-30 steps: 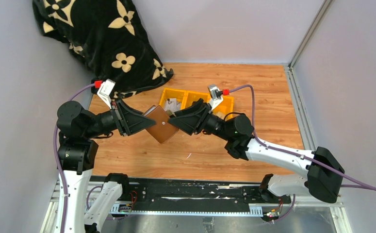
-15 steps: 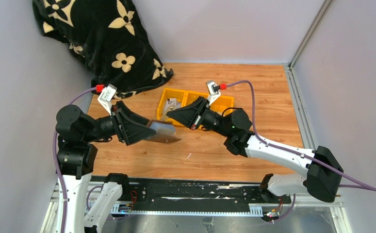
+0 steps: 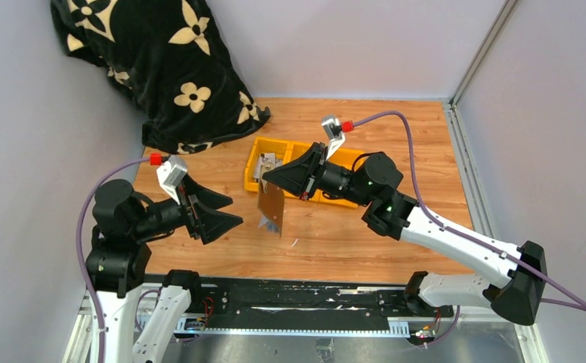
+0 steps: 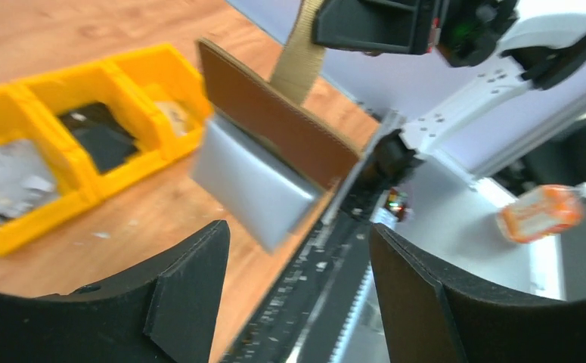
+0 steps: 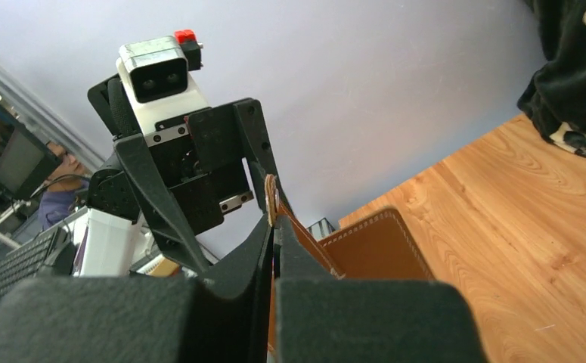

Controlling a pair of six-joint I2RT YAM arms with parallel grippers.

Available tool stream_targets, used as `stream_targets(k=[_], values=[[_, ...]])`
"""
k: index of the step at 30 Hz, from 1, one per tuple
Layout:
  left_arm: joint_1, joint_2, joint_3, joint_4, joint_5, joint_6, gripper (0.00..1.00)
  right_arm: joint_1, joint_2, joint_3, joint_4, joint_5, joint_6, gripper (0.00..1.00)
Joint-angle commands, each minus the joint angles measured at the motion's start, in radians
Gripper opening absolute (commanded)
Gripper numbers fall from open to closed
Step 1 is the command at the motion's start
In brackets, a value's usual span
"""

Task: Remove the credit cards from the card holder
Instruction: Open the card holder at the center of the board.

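Note:
The brown leather card holder (image 3: 272, 204) hangs upright above the middle of the table, a grey panel (image 3: 268, 223) showing at its lower end. My right gripper (image 3: 268, 180) is shut on its top edge; the right wrist view shows the jaws of that gripper (image 5: 273, 219) pressed together on a thin tan flap, with the holder (image 5: 376, 246) below. My left gripper (image 3: 234, 212) stands open to the left of the holder, apart from it. In the left wrist view the holder (image 4: 274, 113) hangs beyond the open left gripper (image 4: 297, 246). I cannot make out any credit cards.
Yellow plastic bins (image 3: 253, 170) with small items stand just behind the holder, also in the left wrist view as yellow bins (image 4: 85, 83). A black flowered blanket (image 3: 161, 68) is heaped at the back left. A black rail (image 3: 289, 296) runs along the near edge.
The left gripper has let go of the card holder and opened. The right gripper has shut on the holder's top, and the holder now hangs upright from it.

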State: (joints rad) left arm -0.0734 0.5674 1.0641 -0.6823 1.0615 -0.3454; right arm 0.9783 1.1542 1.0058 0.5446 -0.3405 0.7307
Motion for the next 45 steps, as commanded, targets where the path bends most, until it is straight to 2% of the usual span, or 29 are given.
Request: stream_targets(k=[1, 9, 11, 16, 21, 24, 25, 28, 30, 32, 33, 36, 37, 40, 45], values=[[0.0, -0.063, 0.011, -0.026, -0.173, 0.242, 0.72, 0.023, -0.017, 0.069, -0.057, -0.066, -0.082, 0.0], [0.0, -0.075, 0.006, -0.164, -0.125, 0.469, 0.78, 0.046, 0.037, 0.15, -0.074, -0.206, -0.087, 0.0], [0.0, -0.081, -0.006, -0.177, -0.114, 0.485, 0.8, 0.056, 0.052, 0.173, -0.082, -0.244, -0.09, 0.0], [0.0, -0.096, -0.013, -0.178, -0.039, 0.487, 0.97, 0.088, 0.097, 0.235, -0.116, -0.321, -0.111, 0.0], [0.0, -0.09, -0.01, -0.179, -0.008, 0.525, 0.97, 0.121, 0.153, 0.297, -0.134, -0.389, -0.117, 0.0], [0.0, -0.09, -0.007, -0.178, 0.017, 0.531, 0.86, 0.132, 0.175, 0.318, -0.148, -0.404, -0.121, 0.0], [0.0, -0.089, -0.007, -0.178, 0.032, 0.53, 0.77, 0.132, 0.18, 0.324, -0.15, -0.407, -0.121, 0.0], [0.0, -0.082, -0.004, -0.178, 0.075, 0.528, 0.34, 0.132, 0.191, 0.331, -0.152, -0.412, -0.121, 0.0], [0.0, -0.085, -0.006, -0.178, 0.094, 0.52, 0.12, 0.132, 0.192, 0.335, -0.165, -0.412, -0.128, 0.0], [0.0, -0.092, -0.005, -0.179, 0.1, 0.515, 0.0, 0.131, 0.188, 0.342, -0.216, -0.411, -0.157, 0.02], [0.0, -0.095, -0.002, -0.178, 0.103, 0.506, 0.0, 0.131, 0.181, 0.345, -0.251, -0.413, -0.18, 0.08], [0.0, -0.086, 0.011, -0.178, 0.135, 0.457, 0.0, 0.123, 0.143, 0.337, -0.405, -0.414, -0.32, 0.45], [0.0, -0.078, 0.019, -0.178, 0.148, 0.435, 0.0, 0.118, 0.125, 0.327, -0.457, -0.414, -0.385, 0.51], [0.0, -0.038, 0.048, -0.18, 0.179, 0.368, 0.0, 0.113, 0.053, 0.265, -0.57, -0.409, -0.58, 0.59], [0.0, 0.037, 0.107, -0.184, 0.251, 0.235, 0.0, 0.112, -0.095, 0.109, -0.536, -0.421, -0.673, 0.69]])
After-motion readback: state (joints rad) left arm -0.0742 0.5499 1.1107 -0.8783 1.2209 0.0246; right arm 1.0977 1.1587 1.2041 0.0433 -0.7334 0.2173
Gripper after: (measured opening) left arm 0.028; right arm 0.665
